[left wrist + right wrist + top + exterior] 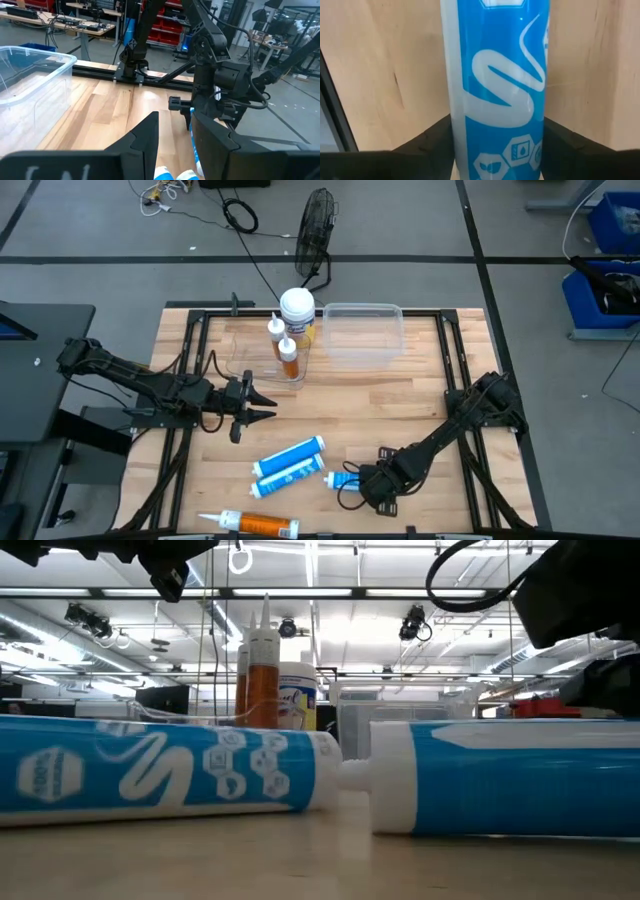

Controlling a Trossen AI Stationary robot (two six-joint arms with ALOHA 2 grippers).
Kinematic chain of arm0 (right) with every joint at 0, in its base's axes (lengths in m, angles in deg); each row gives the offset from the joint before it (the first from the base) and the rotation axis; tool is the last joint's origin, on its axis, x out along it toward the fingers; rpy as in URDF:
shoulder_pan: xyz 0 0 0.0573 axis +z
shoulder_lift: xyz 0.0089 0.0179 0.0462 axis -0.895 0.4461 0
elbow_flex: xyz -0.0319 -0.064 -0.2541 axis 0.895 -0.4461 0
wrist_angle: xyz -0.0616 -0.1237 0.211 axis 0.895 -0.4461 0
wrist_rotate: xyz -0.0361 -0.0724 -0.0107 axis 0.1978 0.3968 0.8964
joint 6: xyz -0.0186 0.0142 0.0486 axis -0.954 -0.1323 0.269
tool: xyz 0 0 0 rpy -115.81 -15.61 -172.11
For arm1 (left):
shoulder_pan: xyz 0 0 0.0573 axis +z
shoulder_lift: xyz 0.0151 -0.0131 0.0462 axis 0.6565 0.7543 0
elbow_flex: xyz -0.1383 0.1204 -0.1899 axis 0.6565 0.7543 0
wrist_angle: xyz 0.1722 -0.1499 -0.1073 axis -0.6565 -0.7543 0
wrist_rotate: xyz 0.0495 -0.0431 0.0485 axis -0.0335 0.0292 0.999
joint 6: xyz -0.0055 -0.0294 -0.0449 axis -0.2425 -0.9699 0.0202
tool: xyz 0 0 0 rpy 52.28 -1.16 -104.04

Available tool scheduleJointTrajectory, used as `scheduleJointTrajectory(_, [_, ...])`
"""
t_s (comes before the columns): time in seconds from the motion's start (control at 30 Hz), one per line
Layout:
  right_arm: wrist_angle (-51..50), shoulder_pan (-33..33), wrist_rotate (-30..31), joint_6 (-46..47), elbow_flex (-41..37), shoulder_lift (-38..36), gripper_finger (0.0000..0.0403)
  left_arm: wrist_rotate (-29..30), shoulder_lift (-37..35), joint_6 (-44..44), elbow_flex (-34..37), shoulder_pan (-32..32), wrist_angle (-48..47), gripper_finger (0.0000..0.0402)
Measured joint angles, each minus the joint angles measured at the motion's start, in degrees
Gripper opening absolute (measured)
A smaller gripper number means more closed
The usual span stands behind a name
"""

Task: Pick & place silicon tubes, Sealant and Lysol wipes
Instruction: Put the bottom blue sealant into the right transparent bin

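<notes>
Three blue tubes lie on the table. Two point(290, 465) lie side by side near the middle front, and the third point(343, 478) lies under my right gripper point(362, 485), which is still part open around it. My left gripper point(255, 405) hovers open and empty left of centre, its fingers pointing toward the table's right. The Lysol wipes point(297, 305) stand upright at the far middle beside two upright orange tubes point(287, 352). Another orange tube point(255, 525) lies at the near edge. My right gripper has the blue tube's round body point(457, 120) between its two fingers point(432, 137), one on each side. The fingers come from above and lie across the tube. The tube lies level on the table point(520, 775).
A clear plastic bin point(362, 332) stands at the far middle right and also shows in the left wrist view point(30, 75). A smaller clear container point(255, 365) holds the upright orange tubes. Black frame rails point(185, 360) run along the table's sides.
</notes>
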Motion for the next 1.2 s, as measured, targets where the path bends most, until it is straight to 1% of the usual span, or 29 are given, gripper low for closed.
scheduleJointTrajectory(0.27, [4.53,-0.88,1.72,-1.90,-0.17,0.13,0.0292,0.02,0.00,-0.01,0.00,0.00,-0.67,0.0122])
scheduleJointTrajectory(0.33, [4.85,-0.96,2.02,-2.35,-0.16,0.13,0.0302,0.02,0.00,0.03,0.00,0.00,-0.98,0.0122])
scheduleJointTrajectory(0.43, [5.86,-1.24,3.63,-2.84,-0.17,0.20,0.0305,0.03,0.00,0.05,0.00,0.00,-0.98,0.0122])
scheduleJointTrajectory(0.53, [7.67,-1.99,6.55,-3.51,-0.17,0.33,0.0295,0.04,0.00,0.05,0.00,0.00,-0.98,0.0122])
scheduleJointTrajectory(0.63, [9.40,-2.78,6.97,-4.35,-0.15,0.90,0.0273,0.04,0.00,0.01,0.00,0.00,-0.96,0.0122])
scheduleJointTrajectory(0.83, [9.73,-3.17,5.72,-5.01,0.11,2.54,0.0207,0.07,0.00,-1.10,0.00,0.00,-0.98,0.0122])
scheduleJointTrajectory(1.07, [10.62,-3.09,8.19,-5.30,-0.23,0.86,0.0206,0.07,0.00,-1.15,0.00,0.04,-0.63,0.0122])
scheduleJointTrajectory(1.2, [10.94,-3.11,10.82,-6.42,-0.30,-1.19,0.0206,0.11,0.00,-1.52,0.00,0.04,-0.17,0.0122])
